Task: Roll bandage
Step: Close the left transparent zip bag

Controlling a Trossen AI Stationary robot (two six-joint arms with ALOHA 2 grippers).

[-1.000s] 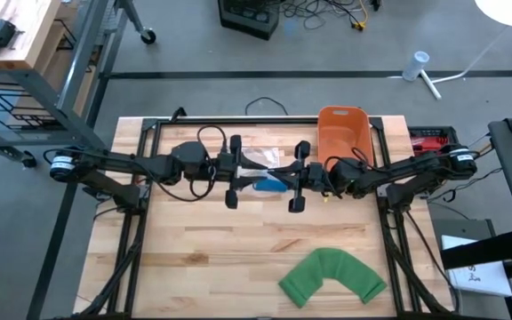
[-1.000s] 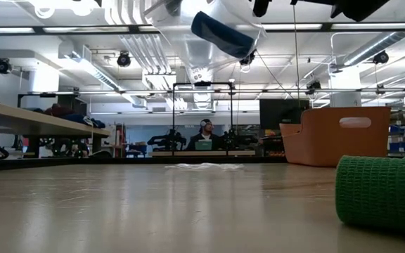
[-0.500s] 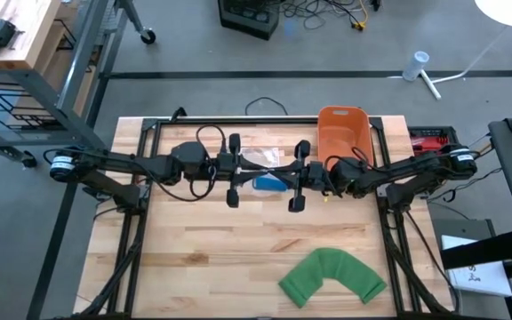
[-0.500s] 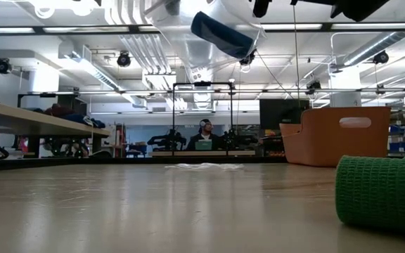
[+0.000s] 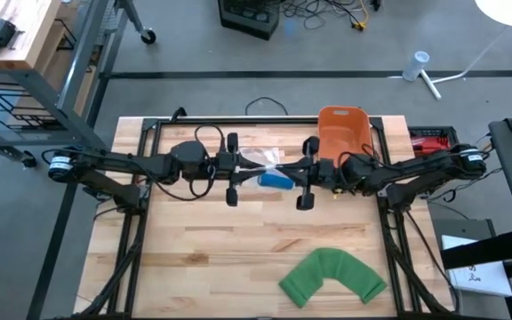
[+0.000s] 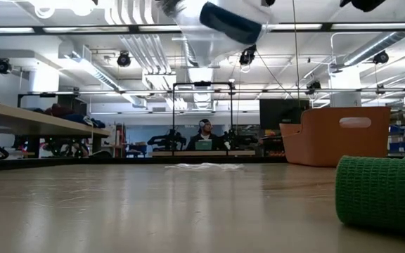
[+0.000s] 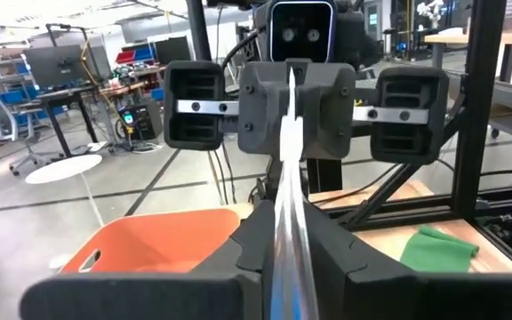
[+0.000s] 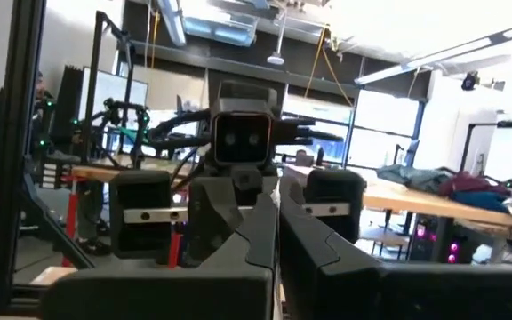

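My left claw (image 5: pixel 245 166) and my right claw (image 5: pixel 293 171) face each other above the far middle of the worktop (image 5: pixel 203 249), each pressed together on one end of a clear plastic packet (image 5: pixel 261 160) that holds a blue bandage roll (image 5: pixel 275 180). My left wrist view shows the film edge-on between my fingers. No writing is readable. An orange bin (image 5: pixel 342 133) sits behind my right claw; it is empty. A green bandage (image 5: pixel 333 276) lies near the front edge, well apart.
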